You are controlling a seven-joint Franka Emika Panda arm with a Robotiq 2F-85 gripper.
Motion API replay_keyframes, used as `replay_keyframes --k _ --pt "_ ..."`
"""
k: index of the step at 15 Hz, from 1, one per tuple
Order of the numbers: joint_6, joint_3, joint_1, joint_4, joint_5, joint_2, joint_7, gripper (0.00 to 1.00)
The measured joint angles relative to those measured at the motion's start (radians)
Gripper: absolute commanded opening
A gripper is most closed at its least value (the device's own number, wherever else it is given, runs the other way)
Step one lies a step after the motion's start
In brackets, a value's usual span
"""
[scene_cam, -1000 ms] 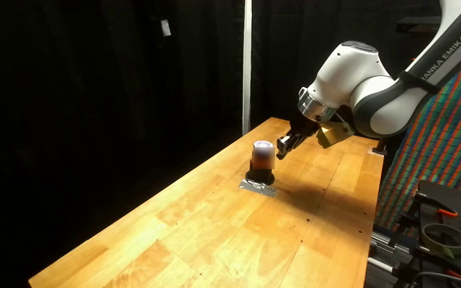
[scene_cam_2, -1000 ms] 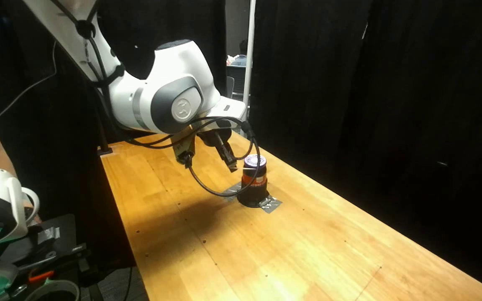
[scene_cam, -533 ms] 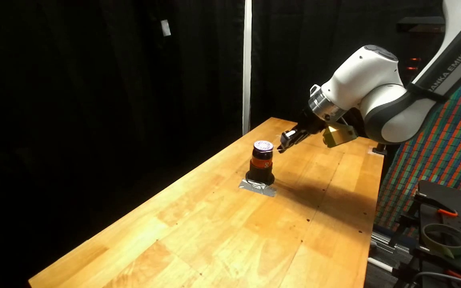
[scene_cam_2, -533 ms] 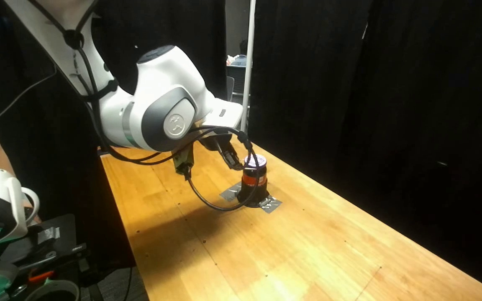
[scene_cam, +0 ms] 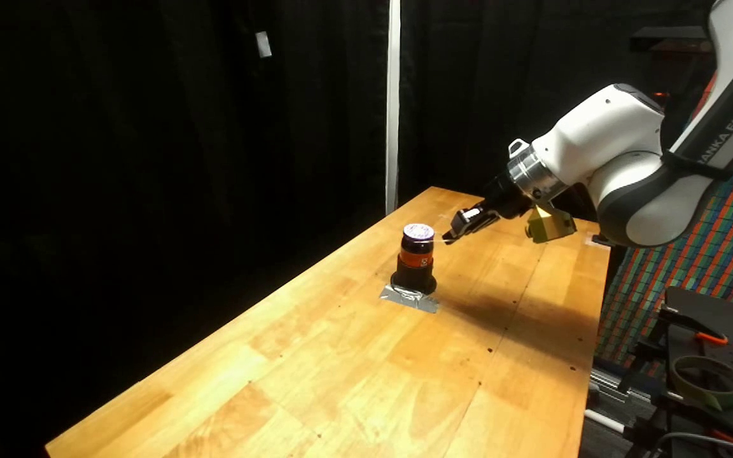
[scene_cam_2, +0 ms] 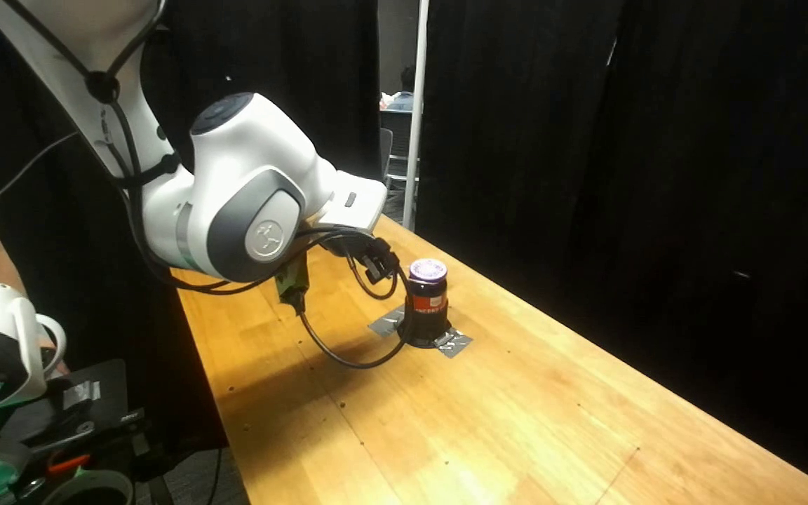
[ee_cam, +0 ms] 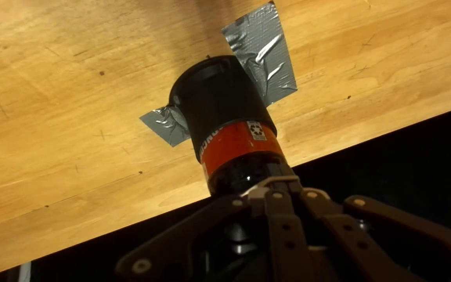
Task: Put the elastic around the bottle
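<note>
We have just drawn the arm point(scene_cam: 602, 130) back and tipped the wrist, so the gripper point(scene_cam: 448, 238) lies nearer to level and its tips stand hardly any farther from the bottle point(scene_cam: 416, 259), which has not budged. A pale strand of elastic point(scene_cam: 438, 241) now shows straight across that gap. We judge that we are pulling it taut against the bottle's upper part; if so, the task is well along, with our end yet to be brought round or down and let go. We cannot tell whether the loop passes fully behind the neck.

Our fingers look pressed together, seemingly pinching the elastic. The bottle stands upright just ahead of our tips, apart from them, its neck seemingly about level with them, its orange band lower and the tape point(ee_cam: 266, 55) at its foot lowest.
</note>
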Motion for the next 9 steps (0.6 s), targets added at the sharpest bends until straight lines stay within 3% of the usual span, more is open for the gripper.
replay_keyframes --k 6,9 --pt "0.148 -0.002 0.016 -0.041 0.087 0.024 -0.015 0.05" --pt "0.238 0.168 -0.097 -0.064 0.3 0.034 -0.178 0.04"
